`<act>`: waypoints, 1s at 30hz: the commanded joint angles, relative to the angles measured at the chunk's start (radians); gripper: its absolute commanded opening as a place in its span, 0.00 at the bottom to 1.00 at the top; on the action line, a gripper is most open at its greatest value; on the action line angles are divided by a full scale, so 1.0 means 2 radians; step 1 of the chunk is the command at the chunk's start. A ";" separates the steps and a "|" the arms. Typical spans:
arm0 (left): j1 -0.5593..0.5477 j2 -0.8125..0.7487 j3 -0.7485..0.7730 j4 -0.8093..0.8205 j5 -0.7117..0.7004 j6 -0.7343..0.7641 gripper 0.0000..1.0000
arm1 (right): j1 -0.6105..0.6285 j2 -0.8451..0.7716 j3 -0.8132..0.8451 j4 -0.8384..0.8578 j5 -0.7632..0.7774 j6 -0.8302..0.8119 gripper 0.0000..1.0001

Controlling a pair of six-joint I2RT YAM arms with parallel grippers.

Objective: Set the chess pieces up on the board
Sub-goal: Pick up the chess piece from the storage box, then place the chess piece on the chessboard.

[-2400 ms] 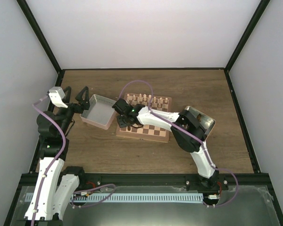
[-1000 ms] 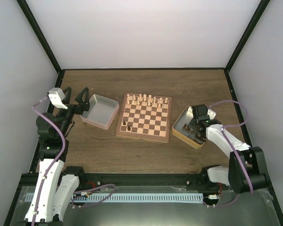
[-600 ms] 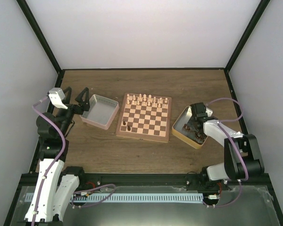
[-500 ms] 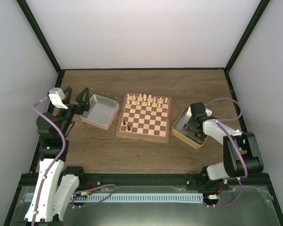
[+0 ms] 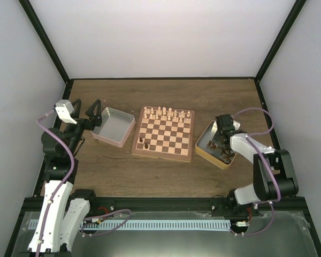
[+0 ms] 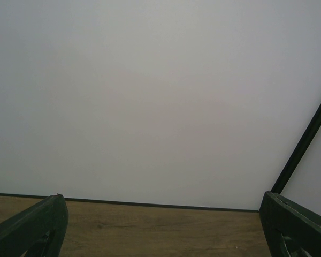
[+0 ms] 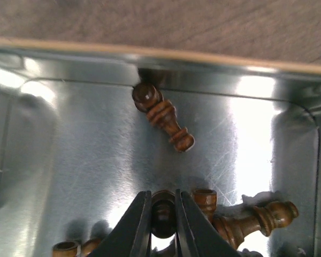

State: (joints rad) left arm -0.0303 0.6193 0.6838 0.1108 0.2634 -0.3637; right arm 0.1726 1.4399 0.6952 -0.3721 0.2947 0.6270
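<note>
Showing, from left to right: the left arm [image 5: 59, 142], its jaws released and spread wide, hanging just beside the left tin [image 5: 115, 127]. The board [image 5: 161, 156] lies at mid-bench, with pale pieces [image 5: 166, 113] along its far edge and two dark pieces [image 5: 143, 143] standing by its near left corner. The right tin [image 5: 202, 145] holds the remaining dark pieces, and the right arm [image 5: 247, 151] has its jaws down inside it.

In the wrist view the right jaws are clenched to a narrow gap on one dark piece [image 7: 163, 214], which sits directly between them. Its rounded end faces the camera, so its long axis seems to run along the fingers, though its lower part is hidden. A loose piece [image 7: 163, 116] lies slantwise on its side further ahead, its head against the tin wall.

The board lies well to the left of the grasped piece, and the right arm is much the nearer. In the earliest frame the right arm stretched over the board's near left corner; it is now at the tin. The left arm has not shifted.
</note>
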 commanded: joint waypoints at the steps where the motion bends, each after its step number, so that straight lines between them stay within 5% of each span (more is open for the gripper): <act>1: 0.003 -0.005 -0.005 0.010 0.003 -0.003 1.00 | -0.002 -0.042 0.036 -0.021 0.007 -0.013 0.09; 7: 0.003 -0.006 -0.005 0.011 0.004 -0.003 1.00 | 0.022 -0.090 0.074 -0.052 -0.025 -0.012 0.09; 13: 0.004 -0.006 -0.005 0.011 0.004 -0.003 1.00 | 0.112 -0.084 0.114 -0.057 -0.052 0.006 0.09; 22: 0.004 -0.009 -0.006 0.011 0.003 -0.003 1.00 | 0.271 0.016 0.174 0.000 -0.102 0.005 0.09; 30: 0.005 -0.010 -0.007 0.009 0.004 -0.004 1.00 | 0.325 0.108 0.224 0.032 -0.148 0.000 0.10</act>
State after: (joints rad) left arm -0.0277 0.6086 0.6800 0.1108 0.2634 -0.3660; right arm 0.7948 1.6077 1.0729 -0.3569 0.0582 0.6357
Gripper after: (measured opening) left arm 0.998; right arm 0.114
